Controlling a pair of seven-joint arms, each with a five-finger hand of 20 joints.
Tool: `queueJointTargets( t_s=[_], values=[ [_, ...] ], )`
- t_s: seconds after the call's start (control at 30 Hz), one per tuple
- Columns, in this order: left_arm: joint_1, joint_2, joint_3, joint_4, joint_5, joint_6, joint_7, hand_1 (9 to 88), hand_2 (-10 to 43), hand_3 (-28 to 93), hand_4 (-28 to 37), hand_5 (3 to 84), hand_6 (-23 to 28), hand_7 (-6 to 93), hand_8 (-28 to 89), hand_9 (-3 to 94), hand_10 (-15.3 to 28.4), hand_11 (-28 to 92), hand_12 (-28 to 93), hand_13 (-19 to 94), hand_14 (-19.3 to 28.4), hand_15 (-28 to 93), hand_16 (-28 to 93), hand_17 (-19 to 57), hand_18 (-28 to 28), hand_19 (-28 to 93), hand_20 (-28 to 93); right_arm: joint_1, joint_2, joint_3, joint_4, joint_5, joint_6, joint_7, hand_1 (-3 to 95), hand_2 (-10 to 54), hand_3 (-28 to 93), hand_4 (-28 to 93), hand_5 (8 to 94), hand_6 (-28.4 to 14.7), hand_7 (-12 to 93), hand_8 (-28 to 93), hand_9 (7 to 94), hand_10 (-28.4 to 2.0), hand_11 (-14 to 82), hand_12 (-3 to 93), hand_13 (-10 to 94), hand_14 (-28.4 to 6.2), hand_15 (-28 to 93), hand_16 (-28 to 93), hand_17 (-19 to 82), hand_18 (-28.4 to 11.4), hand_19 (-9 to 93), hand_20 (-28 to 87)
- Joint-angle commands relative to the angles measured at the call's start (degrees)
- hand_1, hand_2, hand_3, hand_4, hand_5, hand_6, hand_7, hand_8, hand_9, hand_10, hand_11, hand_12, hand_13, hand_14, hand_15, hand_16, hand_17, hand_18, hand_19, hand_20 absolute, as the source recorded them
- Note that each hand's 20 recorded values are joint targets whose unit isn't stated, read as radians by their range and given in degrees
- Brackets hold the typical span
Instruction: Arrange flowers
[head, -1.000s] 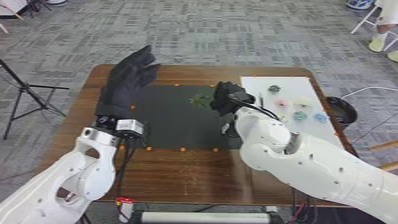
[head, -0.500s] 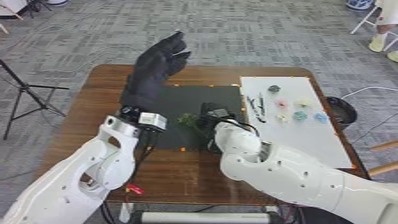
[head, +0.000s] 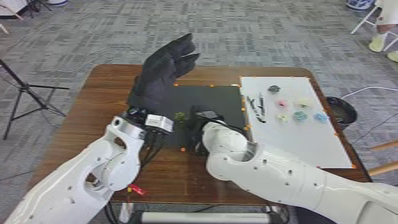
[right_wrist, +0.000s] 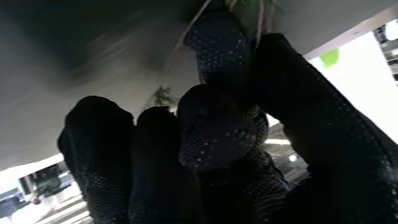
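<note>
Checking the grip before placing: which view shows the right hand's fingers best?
Right wrist view: the right hand is close up, fingers at thin stems. The head view shows it small, beside a green sprig.

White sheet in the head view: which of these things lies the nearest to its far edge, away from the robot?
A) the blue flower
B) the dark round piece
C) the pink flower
B: the dark round piece lies close to the far edge of the white sheet, while the pink flower and the blue flower lie nearer to the robot.
</note>
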Motion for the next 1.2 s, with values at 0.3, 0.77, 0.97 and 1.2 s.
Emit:
queueJointTargets(
  t_s=[0.3, 0.77, 0.97, 1.2],
  values=[
    [-2.58, -0.43, 1.6, 0.58, 0.05, -1.21, 0.5, 28.1, -1.5, 65, -23.5, 31.4, 2.9, 15.8, -7, 23.9, 11.7, 20, 20, 20, 13.8, 26, 6, -9.4, 19.6, 38, 12, -3.43, -3.66, 0.43, -0.24, -1.76, 0.69, 0.79, 32.6, -0.7, 87, -8, 87.0, 3.3, 43, 22, 93.7, -7.2, 59.4, 42.4, 89, -5.5, 86, 40, 63, -20.5, 93, 77],
    [-1.35, -0.32, 0.46, 0.27, 0.0, -1.44, 0.3, 28.1, -1.5, 65, -23.6, 31.3, 2.8, 15.9, -7, 23.9, 11.8, 19, 20, 20, 13.8, 26, 6, -9.4, 19.6, 38, 12, -3.57, -2.48, 0.57, -0.8, -3.69, 0.28, 1.83, 27.8, 0.3, 86, -7, 88.6, 3.1, 45, 8, 93.7, -6.5, 59.8, 41.9, 90, -4.8, 85, 41, 64, -20.0, 93, 77],
    [-1.06, -0.68, -0.12, 0.48, 0.15, -1.9, -0.16, 28.1, -1.5, 65, -23.6, 31.5, 2.9, 15.8, -7, 23.9, 11.8, 19, 20, 20, 13.8, 26, 6, -9.4, 19.6, 38, 12, -3.56, -1.87, 1.16, -1.79, -4.65, -0.89, 2.13, 24.5, 0.9, 84, -9, 88.8, 3.0, 49, -7, 93.7, -6.4, 59.6, 42.1, 90, -4.5, 85, 41, 65, -20.0, 93, 77],
    [-0.31, -0.8, -0.88, 0.46, 0.12, -1.87, -0.62, 28.1, -1.4, 65, -23.5, 31.4, 2.8, 16.0, -7, 23.9, 11.8, 20, 20, 20, 13.8, 26, 6, -9.4, 19.6, 38, 12, -3.19, -1.06, 1.46, -4.09, -8.34, -4.02, 4.69, 17.5, 2.2, 80, -10, 89.7, 3.3, 49, -8, 93.7, -5.5, 62.1, 40.8, 92, -2.8, 86, 42, 69, -18.3, 93, 79]
  ],
)
